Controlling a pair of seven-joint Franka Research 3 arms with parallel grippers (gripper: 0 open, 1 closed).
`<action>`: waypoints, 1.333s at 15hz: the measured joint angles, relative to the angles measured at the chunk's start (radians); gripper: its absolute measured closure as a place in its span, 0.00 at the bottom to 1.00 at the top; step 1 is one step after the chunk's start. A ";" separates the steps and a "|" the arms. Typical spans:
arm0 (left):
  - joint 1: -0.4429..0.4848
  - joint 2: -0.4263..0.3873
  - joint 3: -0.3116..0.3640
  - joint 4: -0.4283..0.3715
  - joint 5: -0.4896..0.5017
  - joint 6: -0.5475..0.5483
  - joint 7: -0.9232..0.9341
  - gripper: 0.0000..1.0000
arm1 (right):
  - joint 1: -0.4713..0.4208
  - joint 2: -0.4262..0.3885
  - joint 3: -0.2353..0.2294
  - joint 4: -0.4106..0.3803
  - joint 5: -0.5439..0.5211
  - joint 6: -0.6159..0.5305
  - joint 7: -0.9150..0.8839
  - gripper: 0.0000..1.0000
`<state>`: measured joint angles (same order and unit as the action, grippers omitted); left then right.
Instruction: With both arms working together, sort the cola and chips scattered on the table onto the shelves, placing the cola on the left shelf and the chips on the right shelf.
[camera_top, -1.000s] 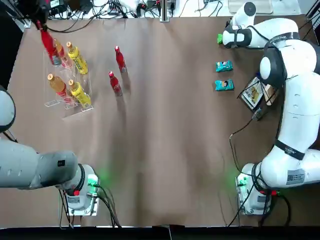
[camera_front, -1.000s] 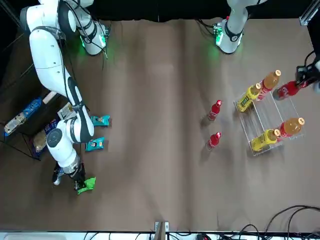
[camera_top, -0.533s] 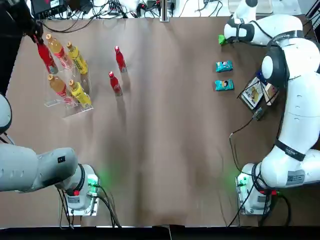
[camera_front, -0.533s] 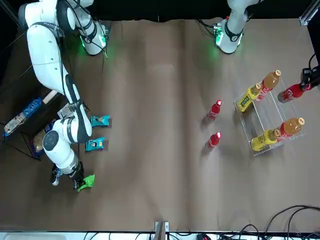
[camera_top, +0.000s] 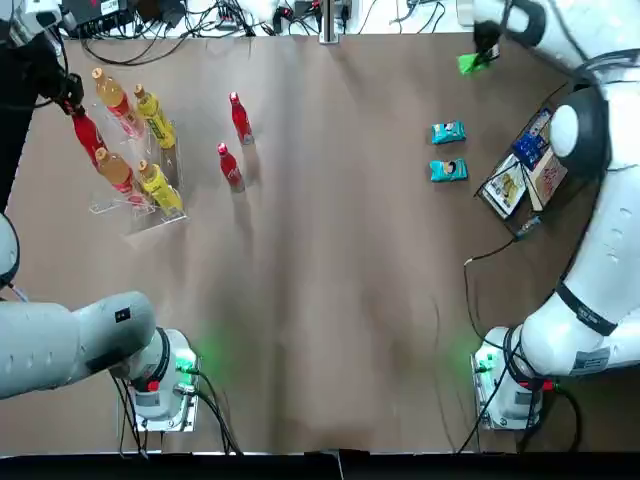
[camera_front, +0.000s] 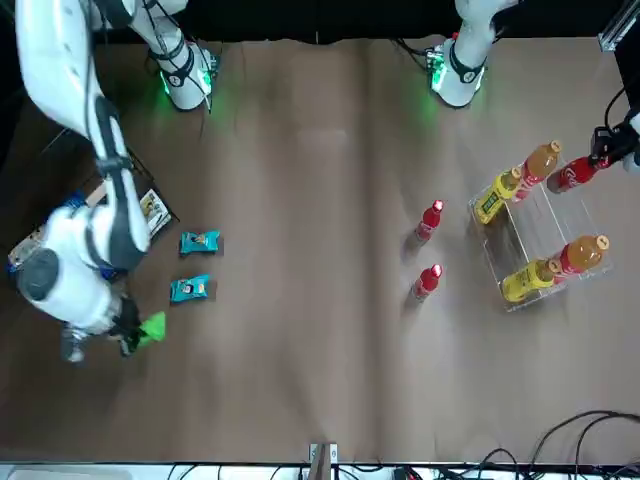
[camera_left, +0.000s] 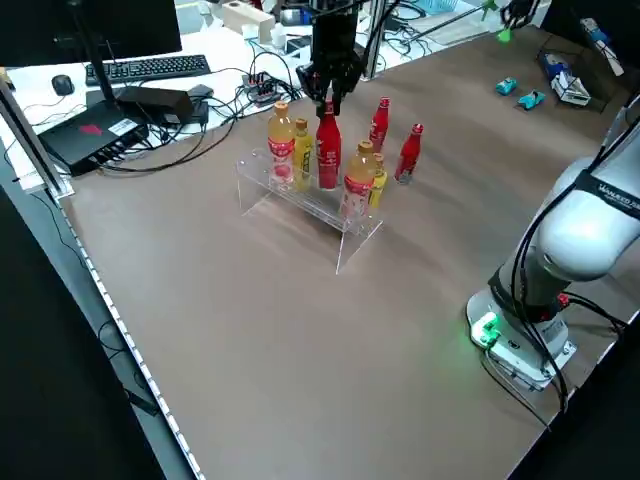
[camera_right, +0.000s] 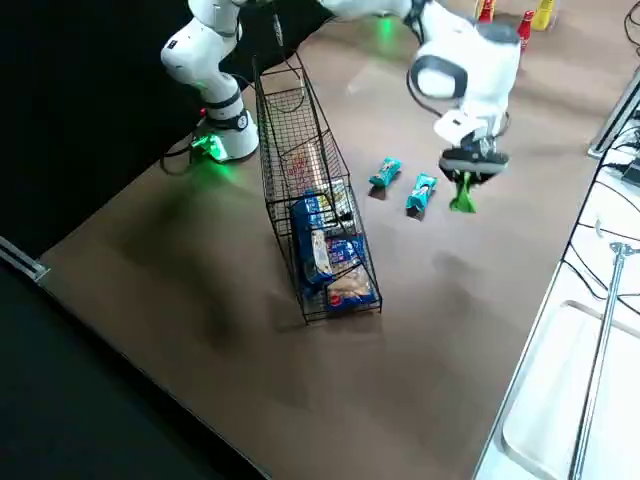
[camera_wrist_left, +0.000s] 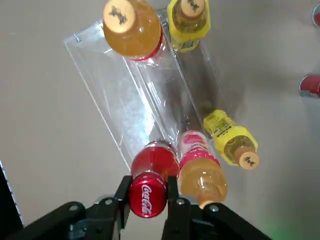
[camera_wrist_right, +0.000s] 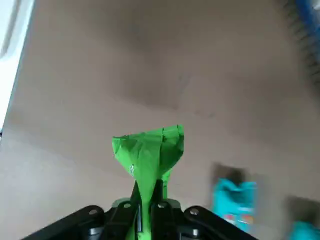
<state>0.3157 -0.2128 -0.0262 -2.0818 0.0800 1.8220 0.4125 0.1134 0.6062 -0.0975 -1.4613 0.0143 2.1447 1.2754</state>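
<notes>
My left gripper is shut on the cap of a red cola bottle, which hangs over the clear left shelf. Two more cola bottles stand on the table beside that rack. My right gripper is shut on the top of the green chips packet and holds it above the table's far right. Two teal chips packets lie on the table next to the black wire right shelf.
Orange and yellow drink bottles fill slots of the clear rack. Blue and white packs lie in the wire rack. Cables, a keyboard and a monitor stand beyond the table's far edge. Both arm bases glow green.
The right gripper has lifted the green packet off the table, higher and a little to the right. The left gripper has carried the cola bottle nearer along the rack's outer side.
</notes>
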 joint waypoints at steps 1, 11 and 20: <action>0.004 -0.014 0.000 -0.022 0.000 0.015 0.000 0.68 | -0.001 -0.049 -0.019 0.003 -0.007 -0.087 -0.057 0.91; 0.067 -0.074 0.003 -0.126 -0.001 0.062 0.071 0.68 | -0.017 -0.412 -0.132 0.014 -0.319 -0.563 -0.585 0.93; 0.067 -0.076 0.002 -0.126 -0.001 0.066 0.072 0.38 | -0.058 -0.433 -0.245 0.010 -0.413 -0.592 -0.780 0.93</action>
<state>0.3824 -0.2884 -0.0241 -2.2073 0.0791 1.8876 0.4840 0.0557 0.1734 -0.3425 -1.4511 -0.3985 1.5524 0.4953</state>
